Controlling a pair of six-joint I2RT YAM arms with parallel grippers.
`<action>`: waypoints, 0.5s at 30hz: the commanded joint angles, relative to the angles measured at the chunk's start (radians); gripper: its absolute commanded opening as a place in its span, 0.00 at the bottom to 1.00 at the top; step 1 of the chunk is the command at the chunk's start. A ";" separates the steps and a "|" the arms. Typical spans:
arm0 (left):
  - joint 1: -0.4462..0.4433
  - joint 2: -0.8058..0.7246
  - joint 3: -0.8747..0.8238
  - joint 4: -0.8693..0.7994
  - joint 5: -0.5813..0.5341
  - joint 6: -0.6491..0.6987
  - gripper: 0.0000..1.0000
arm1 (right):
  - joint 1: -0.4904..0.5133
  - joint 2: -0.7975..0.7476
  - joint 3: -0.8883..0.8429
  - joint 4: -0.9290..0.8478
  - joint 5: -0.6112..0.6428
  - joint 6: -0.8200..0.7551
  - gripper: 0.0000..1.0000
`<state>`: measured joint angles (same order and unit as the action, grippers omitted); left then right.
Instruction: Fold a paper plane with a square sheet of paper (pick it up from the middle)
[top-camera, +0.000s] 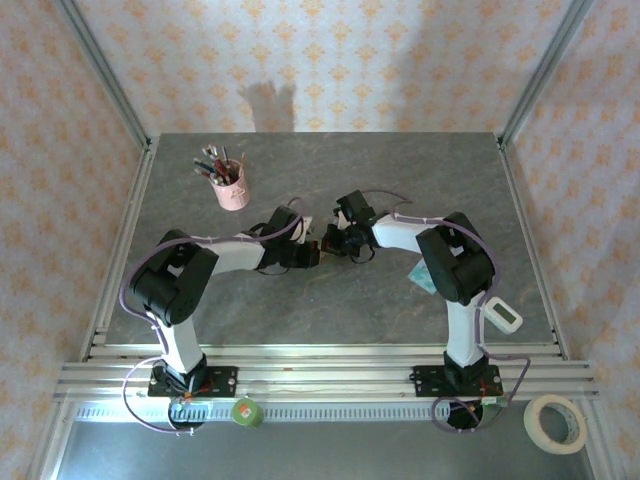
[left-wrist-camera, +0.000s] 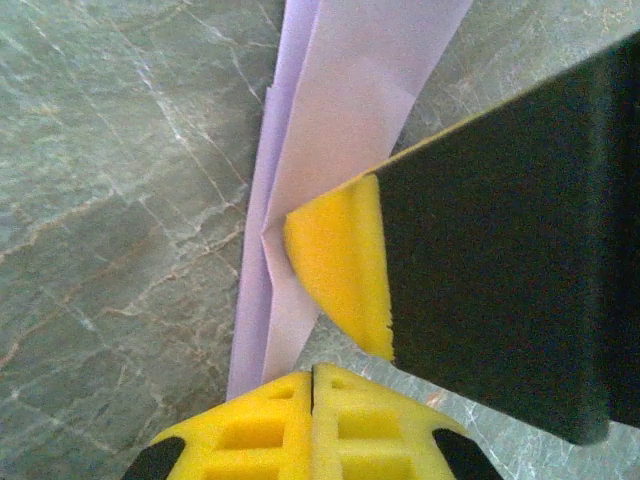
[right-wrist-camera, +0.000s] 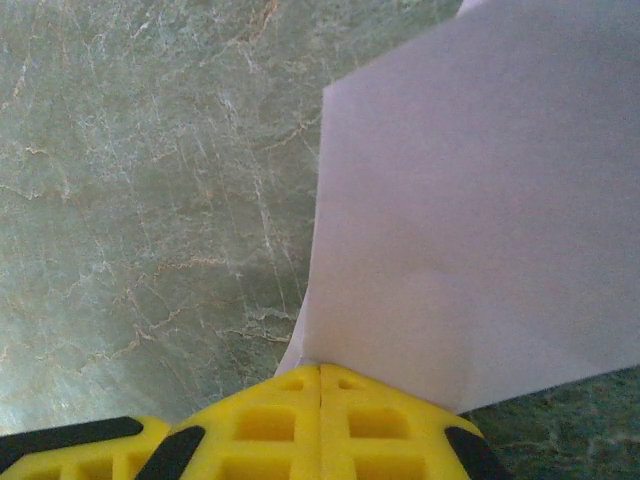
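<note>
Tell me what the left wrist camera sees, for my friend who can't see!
A folded lilac paper stretches over the grey marbled table, running up from the left hand, whose yellow pads are shut together. The right hand reaches in from the right, its yellow pad touching the paper's fold.

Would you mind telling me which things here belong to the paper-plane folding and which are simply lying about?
Job in hand:
- folded lilac paper
- right pincer, shut on the paper
- left pincer, shut

Lying about:
- pink pen cup
- teal-and-white packet
- white gadget
- tape roll
- green roll
</note>
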<state>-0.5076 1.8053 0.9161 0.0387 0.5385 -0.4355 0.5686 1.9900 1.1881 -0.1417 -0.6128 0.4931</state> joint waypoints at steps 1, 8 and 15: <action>0.014 0.024 0.032 0.000 0.001 0.030 0.00 | -0.004 0.037 -0.013 -0.048 0.056 -0.020 0.00; 0.018 0.063 0.036 0.002 0.025 0.039 0.00 | -0.005 0.039 -0.011 -0.048 0.051 -0.020 0.00; 0.022 0.050 -0.006 -0.029 0.018 0.046 0.00 | -0.008 0.025 0.001 -0.053 0.064 -0.023 0.00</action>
<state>-0.4946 1.8416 0.9337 0.0406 0.5507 -0.4168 0.5686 1.9900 1.1881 -0.1417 -0.6121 0.4931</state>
